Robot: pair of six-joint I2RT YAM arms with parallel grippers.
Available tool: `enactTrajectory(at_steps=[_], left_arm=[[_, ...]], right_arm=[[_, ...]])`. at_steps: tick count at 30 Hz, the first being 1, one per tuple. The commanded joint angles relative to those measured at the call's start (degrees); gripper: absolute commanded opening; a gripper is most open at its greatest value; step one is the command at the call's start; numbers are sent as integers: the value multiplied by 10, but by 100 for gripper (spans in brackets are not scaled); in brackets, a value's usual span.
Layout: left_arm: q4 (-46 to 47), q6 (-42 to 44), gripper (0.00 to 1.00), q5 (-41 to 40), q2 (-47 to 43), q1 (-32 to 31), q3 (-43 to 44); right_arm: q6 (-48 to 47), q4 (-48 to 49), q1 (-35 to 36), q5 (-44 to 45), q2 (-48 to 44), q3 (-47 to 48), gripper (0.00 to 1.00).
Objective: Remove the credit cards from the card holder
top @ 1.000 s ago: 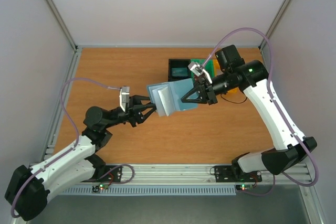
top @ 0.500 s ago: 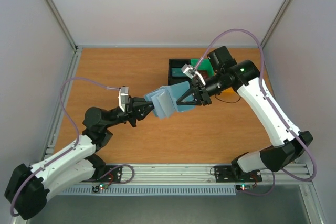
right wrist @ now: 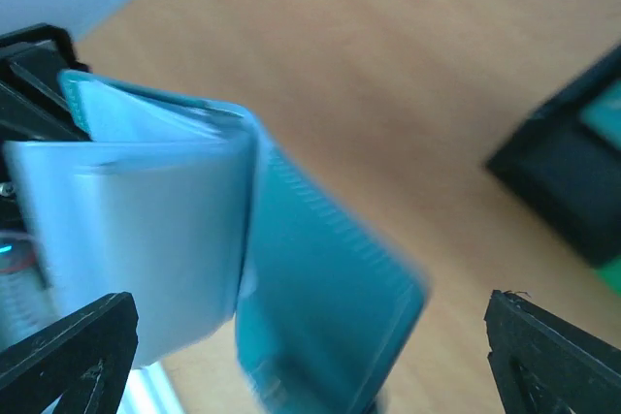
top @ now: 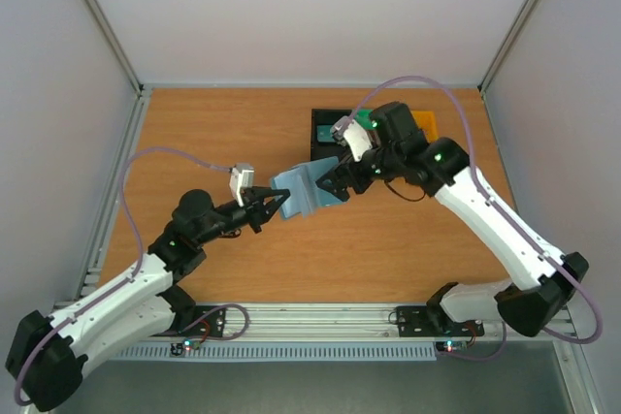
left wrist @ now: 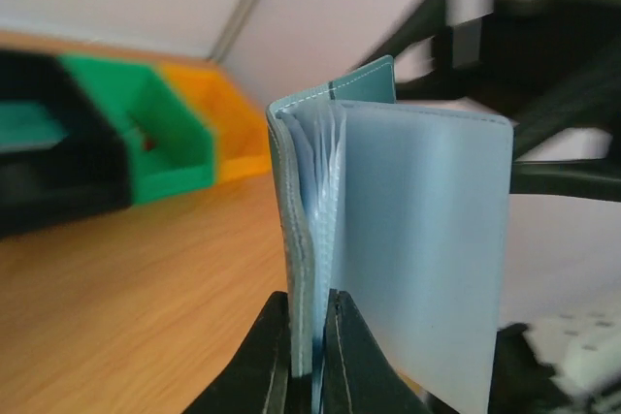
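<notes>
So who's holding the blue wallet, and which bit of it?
The left gripper holds the card holder, its jaws pinched on the edge of one cover, away from the fold. The right gripper is open, gripping nothing.

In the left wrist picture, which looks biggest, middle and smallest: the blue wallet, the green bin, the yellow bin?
Biggest: the card holder, but it is nearest the camera.
Then the green bin.
Smallest: the yellow bin, partly hidden by the holder, so unsure.
</notes>
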Motion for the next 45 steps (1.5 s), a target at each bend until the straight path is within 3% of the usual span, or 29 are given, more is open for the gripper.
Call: enactTrajectory(at_steps=[1, 3, 4, 9, 18, 23, 26, 31, 33, 36, 41, 45], left_arm=[[-133, 49, 0, -114, 11, -1, 22], [-142, 53, 0, -118, 16, -2, 22], [-142, 51, 0, -116, 18, -2, 21], [-103, 10, 0, -99, 25, -2, 11], [-52, -69, 0, -52, 17, 1, -11], [-5, -96, 0, -29, 22, 2, -20], [24, -113, 0, -9, 28, 3, -20], [56, -134, 0, 1, 32, 11, -23], [64, -145, 0, 6, 35, 17, -24], [72, -156, 10, 20, 36, 23, -26], [98, -158, 42, 33, 43, 25, -31], [104, -158, 42, 43, 41, 26, -32]], right_arm=[[44, 41, 147, 468, -40, -5, 99], [30, 40, 226, 582, -39, 6, 99], [30, 37, 253, 591, -35, 13, 98], [105, 30, 266, 381, 24, 8, 97], [170, 129, 232, 311, 93, -51, 94], [185, 176, 219, 254, 101, -81, 78], [185, 179, 214, 248, 107, -84, 57], [193, 194, 196, 199, 92, -114, 35], [202, 208, 182, 179, 80, -133, 22], [213, 230, 162, 148, 62, -153, 2], [210, 266, 134, 91, 36, -173, 1], [221, 302, 78, 19, -4, -209, 1]])
